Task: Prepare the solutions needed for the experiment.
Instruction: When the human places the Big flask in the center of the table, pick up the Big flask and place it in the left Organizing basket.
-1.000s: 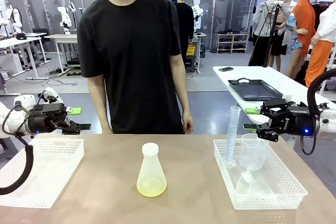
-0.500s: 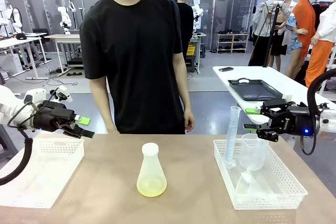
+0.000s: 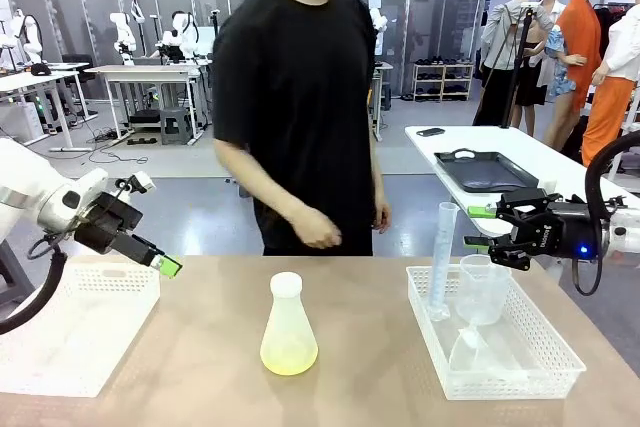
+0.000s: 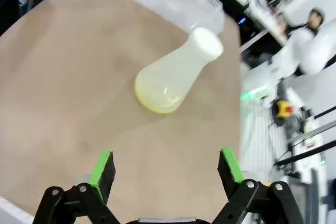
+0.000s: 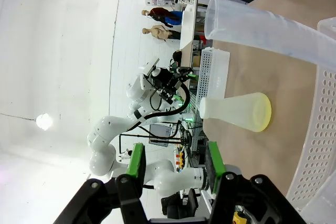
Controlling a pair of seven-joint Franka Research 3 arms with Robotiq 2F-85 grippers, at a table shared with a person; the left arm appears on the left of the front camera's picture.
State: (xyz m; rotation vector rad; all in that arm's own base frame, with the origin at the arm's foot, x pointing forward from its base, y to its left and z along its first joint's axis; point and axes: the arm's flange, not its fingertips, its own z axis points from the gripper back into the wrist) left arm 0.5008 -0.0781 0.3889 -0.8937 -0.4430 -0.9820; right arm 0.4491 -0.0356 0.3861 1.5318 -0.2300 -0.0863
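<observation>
The solutions show as pale yellow-green liquid [image 3: 288, 355] in the bottom of a frosted conical flask [image 3: 288, 325] with a white cap, upright at the table's middle. My left gripper [image 3: 165, 265] hangs open over the far right corner of the left basket, angled down toward the flask and well short of it. In the left wrist view the flask [image 4: 176, 72] lies ahead of the open left gripper [image 4: 167, 162], with nothing between the pads. My right gripper [image 3: 480, 227] hovers open and empty behind the right basket. From the right gripper [image 5: 176, 163] the flask [image 5: 236, 111] is seen farther off.
A white basket [image 3: 75, 332] sits at the left. The right basket [image 3: 520, 372] holds a tall graduated cylinder [image 3: 442, 259], a clear beaker [image 3: 484, 289] and a clear funnel-like piece [image 3: 468, 349]. A person [image 3: 300, 97] stands at the far edge, one hand near the table.
My left gripper has swung forward and tilted down over the left basket's far corner. The person has stepped to the right. The right arm has not moved.
</observation>
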